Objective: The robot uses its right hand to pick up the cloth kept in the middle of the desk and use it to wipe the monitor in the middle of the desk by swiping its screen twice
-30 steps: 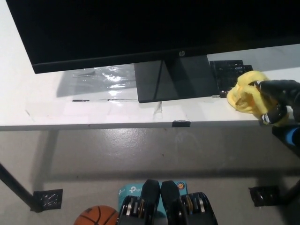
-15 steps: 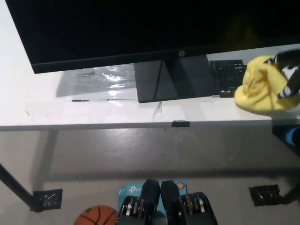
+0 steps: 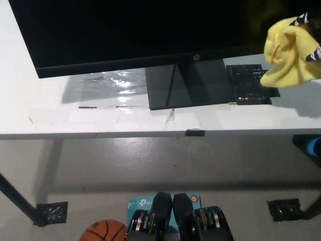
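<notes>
The monitor (image 3: 150, 30) stands on the desk (image 3: 45, 118), its stand (image 3: 188, 84) at the middle of the desk. At the picture's upper right edge the right hand (image 3: 310, 37) holds the cloth (image 3: 288, 52), which hangs below and to the picture's left of the fingers (image 3: 302, 20), raised clear of the desk and in front of the monitor's lower right corner. A flat pad (image 3: 249, 83) lies on the desk just below the cloth, beside the stand. A plastic sheet (image 3: 110, 83) lies on the desk left of the stand. Under the desk, a ball (image 3: 103, 232) sits on the floor (image 3: 150, 165).
</notes>
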`<action>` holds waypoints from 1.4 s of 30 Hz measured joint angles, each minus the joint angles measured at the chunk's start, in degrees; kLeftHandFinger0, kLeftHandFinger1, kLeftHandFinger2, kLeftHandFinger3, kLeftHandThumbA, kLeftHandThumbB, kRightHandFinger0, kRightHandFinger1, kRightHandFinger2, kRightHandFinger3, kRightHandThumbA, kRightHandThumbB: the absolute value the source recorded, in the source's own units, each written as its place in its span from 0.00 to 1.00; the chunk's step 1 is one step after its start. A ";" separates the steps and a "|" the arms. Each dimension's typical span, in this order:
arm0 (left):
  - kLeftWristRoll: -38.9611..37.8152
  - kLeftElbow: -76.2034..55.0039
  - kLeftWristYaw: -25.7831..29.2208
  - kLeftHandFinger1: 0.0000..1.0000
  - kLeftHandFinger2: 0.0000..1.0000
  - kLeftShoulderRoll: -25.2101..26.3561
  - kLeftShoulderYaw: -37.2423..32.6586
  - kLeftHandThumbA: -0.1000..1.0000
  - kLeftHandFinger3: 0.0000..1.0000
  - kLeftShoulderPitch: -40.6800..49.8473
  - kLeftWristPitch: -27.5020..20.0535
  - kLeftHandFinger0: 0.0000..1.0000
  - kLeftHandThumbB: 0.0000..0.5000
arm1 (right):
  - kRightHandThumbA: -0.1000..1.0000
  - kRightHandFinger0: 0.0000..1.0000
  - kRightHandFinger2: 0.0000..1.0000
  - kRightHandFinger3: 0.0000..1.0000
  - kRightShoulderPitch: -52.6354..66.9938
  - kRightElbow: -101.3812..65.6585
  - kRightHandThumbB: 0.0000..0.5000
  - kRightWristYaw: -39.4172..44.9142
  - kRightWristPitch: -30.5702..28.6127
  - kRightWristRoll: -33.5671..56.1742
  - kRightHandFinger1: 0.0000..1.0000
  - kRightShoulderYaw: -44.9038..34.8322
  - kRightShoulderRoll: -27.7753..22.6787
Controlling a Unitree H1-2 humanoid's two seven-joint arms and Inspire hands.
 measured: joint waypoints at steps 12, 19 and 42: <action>0.01 0.36 -0.02 0.55 0.70 -0.13 -0.04 0.23 0.90 -0.25 0.07 0.53 0.00 | 0.71 1.00 1.00 1.00 33.72 -28.62 0.74 -9.59 -0.64 -0.20 1.00 -24.11 11.00; 0.06 0.47 -0.02 0.56 0.70 -0.18 -0.15 0.26 0.90 -0.31 0.06 0.53 0.00 | 0.60 1.00 1.00 1.00 48.26 -30.35 0.69 -16.76 -3.05 -0.17 1.00 -27.50 22.71; 0.04 1.07 -0.07 0.56 0.70 -0.29 -0.25 0.24 0.90 -0.92 0.06 0.54 0.00 | 0.32 1.00 1.00 1.00 66.77 -15.13 0.35 -40.15 -22.00 2.34 1.00 -34.04 42.77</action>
